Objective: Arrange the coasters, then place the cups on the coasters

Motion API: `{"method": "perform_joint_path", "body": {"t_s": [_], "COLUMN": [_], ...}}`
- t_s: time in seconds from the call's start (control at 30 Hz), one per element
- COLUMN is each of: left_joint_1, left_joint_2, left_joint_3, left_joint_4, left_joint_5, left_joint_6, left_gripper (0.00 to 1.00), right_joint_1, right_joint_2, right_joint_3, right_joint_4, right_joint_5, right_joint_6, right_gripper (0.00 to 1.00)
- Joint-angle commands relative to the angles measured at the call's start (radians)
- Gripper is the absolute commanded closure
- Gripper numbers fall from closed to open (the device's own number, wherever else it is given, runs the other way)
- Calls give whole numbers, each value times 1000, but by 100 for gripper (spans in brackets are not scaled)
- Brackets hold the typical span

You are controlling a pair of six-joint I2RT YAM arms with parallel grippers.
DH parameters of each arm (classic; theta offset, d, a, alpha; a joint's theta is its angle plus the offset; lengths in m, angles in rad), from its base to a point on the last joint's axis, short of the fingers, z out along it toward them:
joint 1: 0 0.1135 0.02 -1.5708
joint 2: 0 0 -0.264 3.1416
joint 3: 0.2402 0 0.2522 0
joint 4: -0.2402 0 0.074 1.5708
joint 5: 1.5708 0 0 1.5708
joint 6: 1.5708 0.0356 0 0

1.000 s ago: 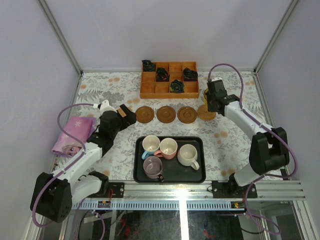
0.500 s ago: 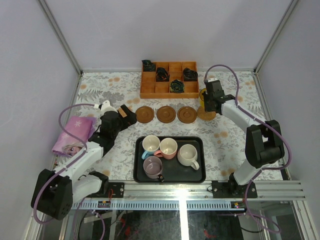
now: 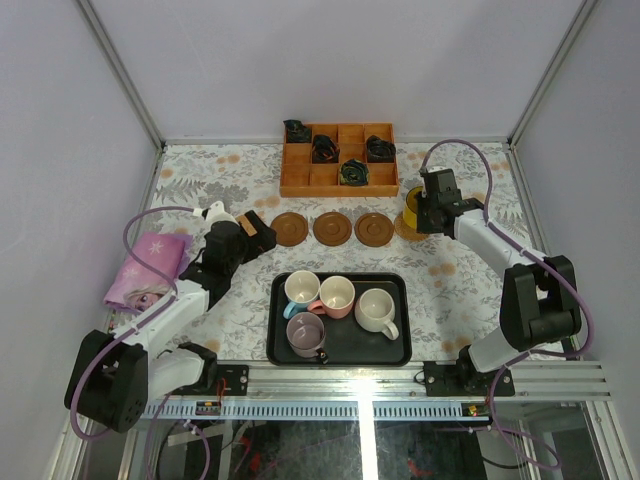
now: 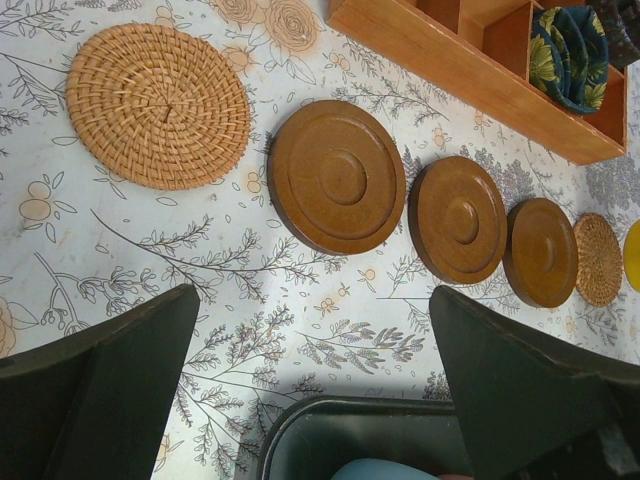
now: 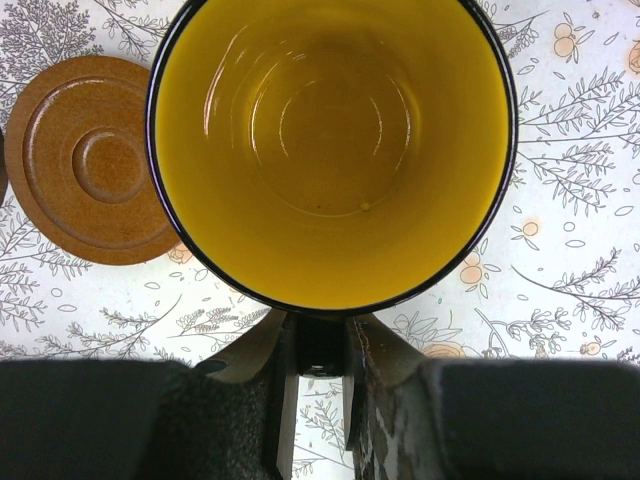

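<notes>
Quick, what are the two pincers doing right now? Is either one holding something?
Left pincer: open, holding nothing.
Right pincer: shut on the yellow cup.

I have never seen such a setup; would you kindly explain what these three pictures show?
These are two robot arms bolted at a table's near edge. One picture looks down from above; the other two come from a camera on each wrist. On the flowered table lie a row of three brown coasters between two woven coasters, an orange grid box, a pink cloth and a black tray holding four cups. The left gripper is open and empty. The right gripper holds the yellow cup at the row's right end.
</notes>
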Motion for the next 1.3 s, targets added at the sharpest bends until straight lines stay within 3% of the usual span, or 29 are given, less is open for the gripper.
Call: {"method": "perform_joint_path", "body": {"t_s": [0.0,1.07,1.17,1.27], "left_joint_1": [8,8,8,8], "left_joint_2": [9,24,29,29], "left_joint_3": [27,26,27,27], "left_joint_4": [24,21,22,20], "left_joint_5": [30,40,42,45], "left_joint_6": [-13,-4,-4,-2], "left_gripper": [0,0,0,0], "right_joint_1": [-4,-11,-11,-12], "right_joint_2": [-47,83,85,80], "right_joint_3": [16,66,70,70], "right_joint_4": [57,64,55,41], "right_joint_5": [-34,-1,6,17], "right_joint_6": [9,31,37,47], "right_gripper": [100,100,91,72]}}
